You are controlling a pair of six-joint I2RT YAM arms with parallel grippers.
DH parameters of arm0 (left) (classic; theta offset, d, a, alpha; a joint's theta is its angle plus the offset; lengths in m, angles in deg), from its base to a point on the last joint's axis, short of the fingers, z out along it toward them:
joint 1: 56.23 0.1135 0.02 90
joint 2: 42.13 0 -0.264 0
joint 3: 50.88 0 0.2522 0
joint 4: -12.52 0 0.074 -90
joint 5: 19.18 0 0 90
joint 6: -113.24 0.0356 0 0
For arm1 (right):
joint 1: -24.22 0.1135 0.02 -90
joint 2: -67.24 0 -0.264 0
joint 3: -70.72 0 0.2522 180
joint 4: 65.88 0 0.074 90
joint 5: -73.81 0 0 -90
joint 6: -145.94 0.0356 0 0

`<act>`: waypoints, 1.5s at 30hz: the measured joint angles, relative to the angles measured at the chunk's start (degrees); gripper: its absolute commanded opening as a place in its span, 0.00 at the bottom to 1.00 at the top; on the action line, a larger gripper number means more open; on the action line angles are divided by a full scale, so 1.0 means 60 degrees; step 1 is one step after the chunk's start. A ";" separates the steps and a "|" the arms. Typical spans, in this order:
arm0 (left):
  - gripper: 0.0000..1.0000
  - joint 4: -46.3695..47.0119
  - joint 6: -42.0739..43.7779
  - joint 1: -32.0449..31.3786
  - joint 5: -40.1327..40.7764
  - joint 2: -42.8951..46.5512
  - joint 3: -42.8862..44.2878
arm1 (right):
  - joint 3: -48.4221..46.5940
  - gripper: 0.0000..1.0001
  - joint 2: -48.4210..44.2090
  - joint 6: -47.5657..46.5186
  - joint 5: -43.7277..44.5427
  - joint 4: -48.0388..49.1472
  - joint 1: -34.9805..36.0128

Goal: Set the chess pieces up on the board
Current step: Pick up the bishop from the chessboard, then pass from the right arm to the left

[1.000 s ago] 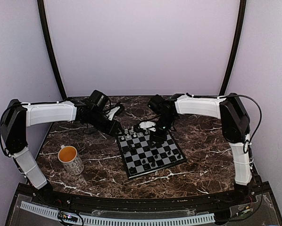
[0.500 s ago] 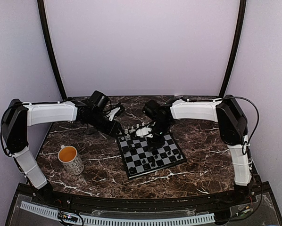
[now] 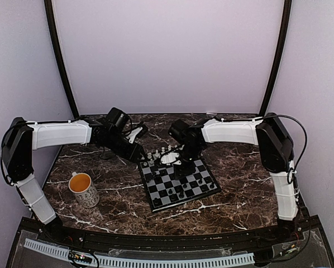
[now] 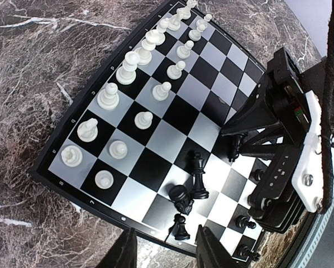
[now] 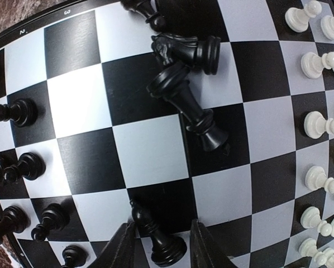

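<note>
Chess pieces [image 5: 186,106] lay toppled on the board [image 5: 150,151]; right gripper [image 5: 162,234], fingers apart astride one black piece [image 5: 167,251], would best close squarely before lifting.

Checkered board [image 4: 170,137] flat; white pieces [image 4: 126,71] upright, two rows; black pieces [image 5: 189,109] scattered, knight [image 5: 184,49] toppled.

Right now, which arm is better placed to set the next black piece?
Right: the right gripper hangs over the board, straddling a black bishop. The left gripper hovers at the board's edge, holding nothing.
</note>
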 measured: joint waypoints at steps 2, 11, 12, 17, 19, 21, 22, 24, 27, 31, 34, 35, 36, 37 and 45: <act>0.39 0.0000 0.0000 0.0000 -0.0051 0.0000 0.0000 | 0.0047 0.28 -0.0018 0.0022 -0.0022 0.0004 -0.0018; 0.39 0.0240 0.0000 0.0000 -0.0525 0.0004 -0.0007 | 0.0259 0.18 -0.0142 0.0455 -0.0331 0.0244 -0.0259; 0.39 0.0368 -0.0004 0.0000 -0.0612 0.0004 -0.0029 | 0.0273 0.18 -0.0157 0.0561 -0.0455 0.0255 -0.0357; 0.39 0.1249 -0.0346 0.0000 -0.1049 0.0211 -0.0495 | 0.0382 0.18 -0.0273 0.1188 -0.1410 0.0346 -0.1060; 0.41 0.1759 -0.0743 0.0000 -0.1206 0.0452 -0.0798 | 0.0452 0.18 -0.0466 0.1475 -0.1956 0.0386 -0.1366; 0.42 0.2368 -0.1275 0.0000 -0.1337 0.0718 -0.1082 | 0.0517 0.19 -0.0783 0.1752 -0.2455 0.0474 -0.1632; 0.42 0.2743 -0.1625 0.0000 -0.1417 0.0852 -0.1239 | 0.0539 0.19 -0.0969 0.1887 -0.2688 0.0499 -0.1727; 0.43 0.3668 -0.2342 0.0000 -0.1614 0.1064 -0.1592 | 0.0576 0.19 -0.1286 0.2095 -0.3045 0.0597 -0.1800; 0.43 0.5242 -0.3657 -0.0047 -0.2033 0.1064 -0.2135 | 0.0594 0.19 -0.1745 0.2375 -0.3621 0.0790 -0.1774; 0.43 0.6790 -0.5013 -0.0306 -0.2317 0.0576 -0.2244 | 0.0597 0.19 -0.1985 0.2619 -0.4087 0.0962 -0.1770; 0.39 0.7388 -0.5665 -0.0678 -0.2419 0.0215 -0.2189 | 0.0623 0.19 -0.2004 0.2718 -0.4284 0.0991 -0.1770; 0.38 0.7541 -0.5854 -0.0790 -0.2441 0.0091 -0.2153 | 0.0645 0.19 -0.2004 0.2728 -0.4317 0.1009 -0.1770; 0.37 0.7657 -0.5989 -0.0882 -0.2466 -0.0025 -0.2102 | 0.0674 0.19 -0.2004 0.2739 -0.4360 0.1009 -0.1770; 0.35 0.7777 -0.6175 -0.0980 -0.2492 -0.0146 -0.2044 | 0.0699 0.20 -0.2004 0.2754 -0.4404 0.1016 -0.1770; 0.27 0.8440 -0.6961 -0.1107 -0.2637 -0.0663 -0.1876 | 0.0736 0.20 -0.2076 0.2765 -0.4736 0.1016 -0.1770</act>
